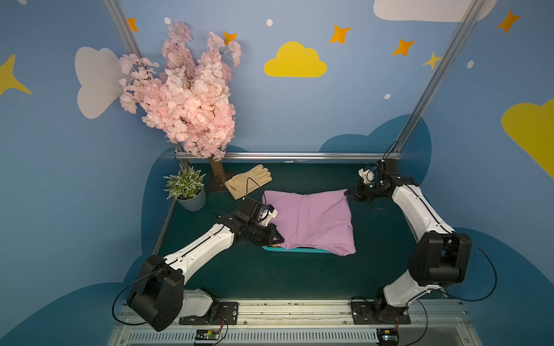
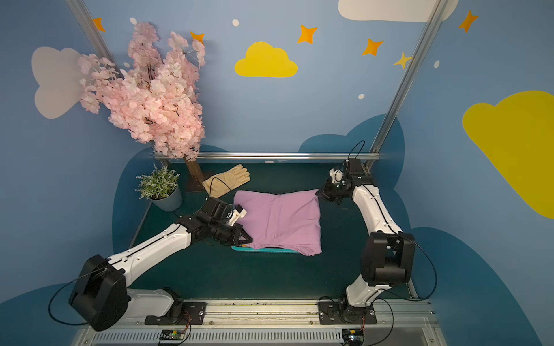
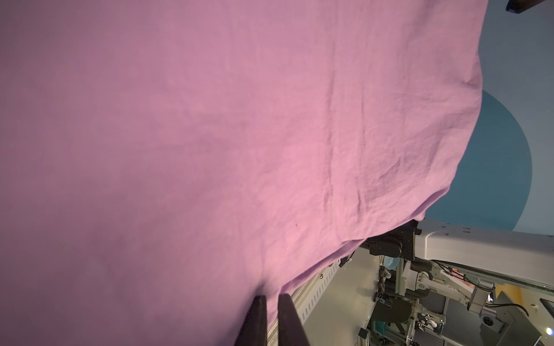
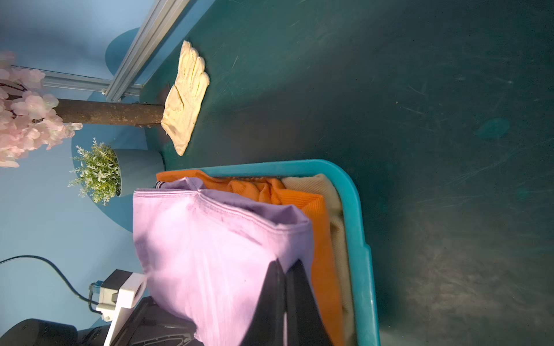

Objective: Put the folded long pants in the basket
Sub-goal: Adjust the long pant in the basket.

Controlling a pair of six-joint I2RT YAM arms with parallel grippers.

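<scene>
I see my left pincer (image 1: 278,238) clamped on one corner of the lilac pants (image 1: 311,218) and my right pincer (image 1: 347,193) clamped on the opposite corner. The cloth is stretched between them over the basket (image 1: 299,250), which holds orange pants (image 4: 317,215) and tan pants (image 4: 335,209).

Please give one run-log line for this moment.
left claw: shut on lilac pants | right claw: shut on lilac pants | place: over teal basket

Both top views: we look steeply down from over the near edge, far enough to hold the whole table (image 1: 269,275). Left wrist: hard against the lilac pants (image 3: 209,149), facing the right arm (image 3: 479,242). Right wrist: close, across the basket (image 4: 356,209) toward the glove (image 4: 186,96). All four share the lilac pants.
</scene>
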